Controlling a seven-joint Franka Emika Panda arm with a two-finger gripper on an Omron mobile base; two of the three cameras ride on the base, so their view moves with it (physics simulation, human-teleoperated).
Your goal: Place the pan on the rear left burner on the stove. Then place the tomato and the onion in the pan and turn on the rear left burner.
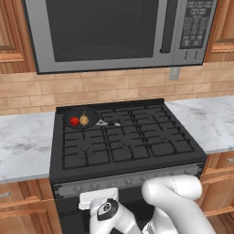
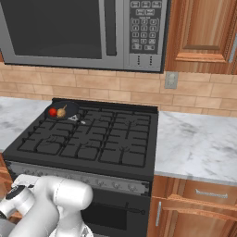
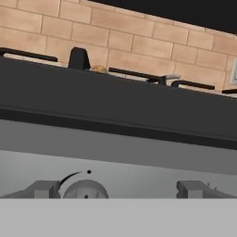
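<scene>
**Knob approach: pan loaded, burner not yet lit**

Kitchen surroundings are set by wooden cabinets, marble counters (image 1: 23, 146) and a brick backsplash (image 1: 105, 87). Nearest the base, the arm (image 1: 176, 196) is folded low against the front of the stove (image 2: 92, 139). In the hand view the gripper (image 3: 119, 192) is seen with its two dark fingertips (image 3: 44, 190) spread to full width and nothing held between them. A round knob (image 3: 84, 190) on the silver strip sits just beside the tip at the view's left, not centred between the tips.

Further back, on the rear left burner, the pan (image 1: 81, 118) is found with its handle (image 1: 109, 123) pointing to the right. The tomato (image 1: 74, 121) and onion (image 1: 84, 119) lie inside it, side by side. A grey microwave (image 1: 114, 32) is mounted above the backsplash.

Placement is judged complete; only ignition is judged to be left.

Possible faults from this position:
- The wrong burner may be lit, since several like knobs line the strip and it cannot be told which one serves the rear left burner.
- The knob may be missed or clipped on one side if the jaws are closed while off-centre.
- Slippage may occur on the smooth round knob if it is gripped too shallowly.
</scene>
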